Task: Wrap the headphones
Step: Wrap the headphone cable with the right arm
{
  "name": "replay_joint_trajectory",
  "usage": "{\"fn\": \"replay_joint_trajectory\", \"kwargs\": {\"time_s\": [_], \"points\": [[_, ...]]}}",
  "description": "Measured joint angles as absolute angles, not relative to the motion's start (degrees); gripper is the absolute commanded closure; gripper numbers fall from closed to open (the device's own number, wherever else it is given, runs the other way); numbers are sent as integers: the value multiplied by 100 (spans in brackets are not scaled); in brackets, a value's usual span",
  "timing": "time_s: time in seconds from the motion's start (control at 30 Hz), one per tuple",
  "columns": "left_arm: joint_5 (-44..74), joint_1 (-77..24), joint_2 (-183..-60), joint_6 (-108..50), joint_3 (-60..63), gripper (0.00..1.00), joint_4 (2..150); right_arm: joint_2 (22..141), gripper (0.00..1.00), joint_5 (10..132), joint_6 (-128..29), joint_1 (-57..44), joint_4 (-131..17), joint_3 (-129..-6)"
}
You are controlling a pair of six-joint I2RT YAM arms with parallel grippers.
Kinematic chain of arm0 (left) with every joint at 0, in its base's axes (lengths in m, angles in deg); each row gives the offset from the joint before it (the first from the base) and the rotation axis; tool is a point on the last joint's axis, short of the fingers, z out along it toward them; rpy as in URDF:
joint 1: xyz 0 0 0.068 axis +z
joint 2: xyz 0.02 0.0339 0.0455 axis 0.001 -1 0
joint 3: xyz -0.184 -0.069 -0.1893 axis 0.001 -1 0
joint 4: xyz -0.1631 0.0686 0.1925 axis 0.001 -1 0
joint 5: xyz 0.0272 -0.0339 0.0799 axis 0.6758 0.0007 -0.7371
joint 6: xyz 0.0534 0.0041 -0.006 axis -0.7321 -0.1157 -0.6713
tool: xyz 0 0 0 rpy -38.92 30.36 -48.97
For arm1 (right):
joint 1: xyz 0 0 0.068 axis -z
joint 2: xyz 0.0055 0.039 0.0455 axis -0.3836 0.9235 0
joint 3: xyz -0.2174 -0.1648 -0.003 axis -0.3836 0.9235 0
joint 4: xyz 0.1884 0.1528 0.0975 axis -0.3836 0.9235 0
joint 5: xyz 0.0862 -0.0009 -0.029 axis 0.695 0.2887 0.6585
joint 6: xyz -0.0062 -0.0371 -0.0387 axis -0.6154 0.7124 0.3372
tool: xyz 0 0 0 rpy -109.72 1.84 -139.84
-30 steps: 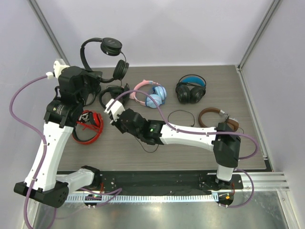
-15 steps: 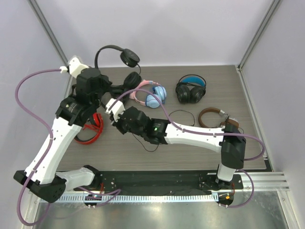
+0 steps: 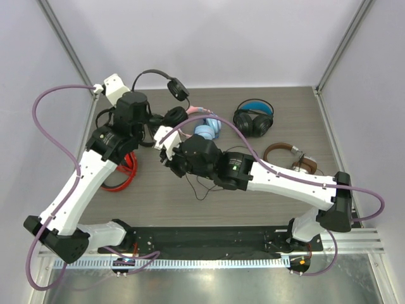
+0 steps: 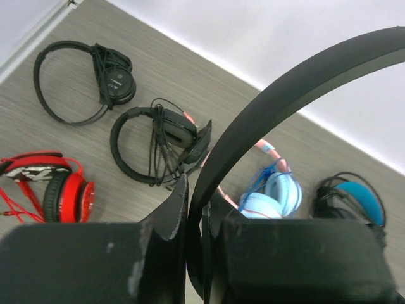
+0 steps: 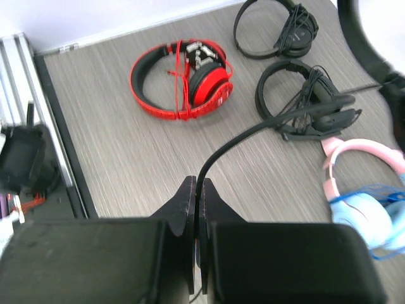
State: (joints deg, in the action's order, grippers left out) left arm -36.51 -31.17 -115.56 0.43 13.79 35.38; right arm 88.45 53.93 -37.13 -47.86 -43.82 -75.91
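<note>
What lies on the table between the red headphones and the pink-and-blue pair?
A black pair with its cable wound round it lies there, on the table; both wrist views show it.

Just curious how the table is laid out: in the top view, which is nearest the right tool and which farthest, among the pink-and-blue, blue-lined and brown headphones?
From the right tool:
1. Pink-and-blue pair, just right of it, toward the back.
2. Blue-lined pair, farther right, at the back.
3. Brown pair, far right.
</note>
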Motion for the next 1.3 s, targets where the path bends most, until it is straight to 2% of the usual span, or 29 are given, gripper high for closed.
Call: {"fn": "replay_joint_trajectory", "kwargs": {"time_s": [0.27, 0.53, 0.93, 1.3], "points": [[-3747, -3183, -11607, -423, 1244, 100, 3555, 8799, 99, 5395, -3009, -4786, -3079, -8439], [-3730, -3224, -11626, -838, 1137, 100, 3610, 8786, 99, 4411, -2141, -4790, -2618, -8589], [-3028, -3224, -11626, -1175, 787, 100, 3704, 8336, 99, 2796, -880, -4790, -3350, -8242], [-2322, -3224, -11476, -1747, 428, 100, 3809, 8253, 99, 2199, -28, -4687, -4201, -8021]]}}
